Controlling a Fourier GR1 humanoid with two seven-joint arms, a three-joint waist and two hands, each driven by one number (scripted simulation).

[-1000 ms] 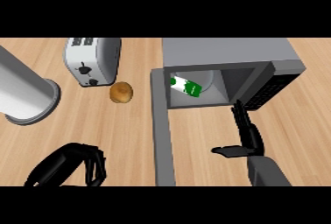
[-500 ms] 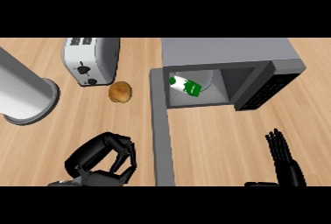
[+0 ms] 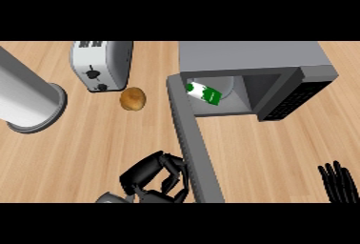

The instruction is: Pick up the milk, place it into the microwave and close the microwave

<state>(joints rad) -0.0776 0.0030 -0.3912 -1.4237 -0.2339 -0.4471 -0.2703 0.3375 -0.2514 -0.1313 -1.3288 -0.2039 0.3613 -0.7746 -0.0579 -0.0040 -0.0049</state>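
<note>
left hand (image 3: 156, 176) sits nearest, low in the view, its fingers curled with nothing inside them, close against the outer face of the microwave door (image 3: 197, 152) near its free end. right hand (image 3: 341, 183) shows at the lower right edge, open and resting with fingers up, holding nothing. further up the counter (image 3: 84, 143) lie a small brown roll (image 3: 133, 98), a toaster (image 3: 100, 64) and a grey cylinder (image 3: 28, 102) (none part of the job). farthest, the milk (image 3: 204, 93) already lies inside the microwave (image 3: 249, 62), at the left of the cavity, well apart from both hands. so 2 of 3 steps look done; what remains, i judge, is swinging the open door shut, likely with the left hand.
</note>
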